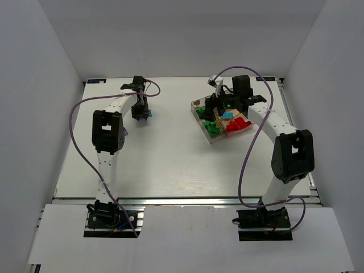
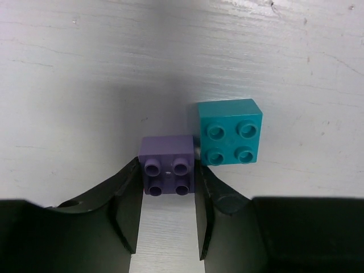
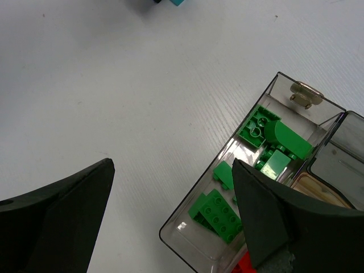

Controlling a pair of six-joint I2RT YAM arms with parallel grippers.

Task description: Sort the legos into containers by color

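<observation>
A light purple lego (image 2: 168,162) lies on the white table between my left gripper's (image 2: 168,190) fingertips, which press on its two sides. A cyan lego (image 2: 230,132) sits against its right corner. In the top view the left gripper (image 1: 141,115) is low over this pair at the far left. My right gripper (image 3: 170,170) is wide open and empty, hovering over the near-left edge of the clear tray (image 3: 165,234). The tray's long section holds several green legos (image 3: 222,213). In the top view the tray (image 1: 211,139) also holds red legos (image 1: 239,125) and cyan legos (image 1: 228,115).
A beige clip-like piece (image 3: 304,94) lies at the far end of the tray's green section. A red lego edge (image 3: 244,264) shows below the green section. White walls enclose the table on the left, right and back.
</observation>
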